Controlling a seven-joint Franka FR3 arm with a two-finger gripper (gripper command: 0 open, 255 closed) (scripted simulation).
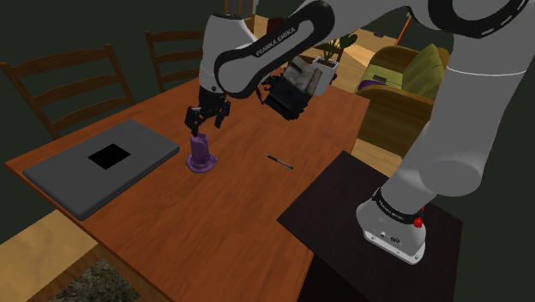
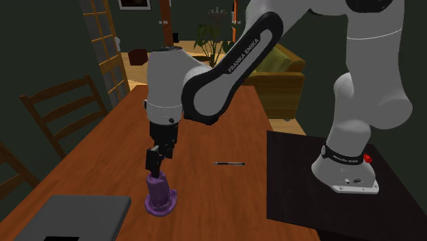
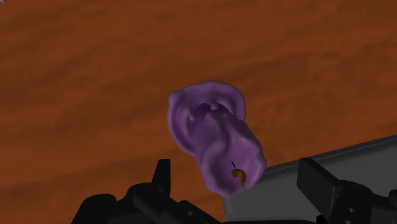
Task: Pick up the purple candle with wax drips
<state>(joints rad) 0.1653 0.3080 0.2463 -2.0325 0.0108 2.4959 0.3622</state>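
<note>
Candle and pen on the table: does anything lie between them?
Nothing: the stretch of table between the purple candle and the pen is bare, as the shoulder view shows.

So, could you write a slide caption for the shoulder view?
Franka arm, jaws open over the purple candle on a brown table, grey slab beside it.

**Colours on the desk, as I read them**

My candle (image 3: 213, 140) is purple, paler lilac along its drips, with a tiny dark mark at the wick end. The desk (image 1: 257, 206) is reddish-brown with wavy wood grain. The fingers (image 3: 163, 178) are flat black. The slab (image 1: 146, 150) is grey with a black rectangle on it. The pen (image 1: 279, 160) looks dark, perhaps black; it's too thin for me to say. The stand (image 1: 343, 197) is near-black.
</note>
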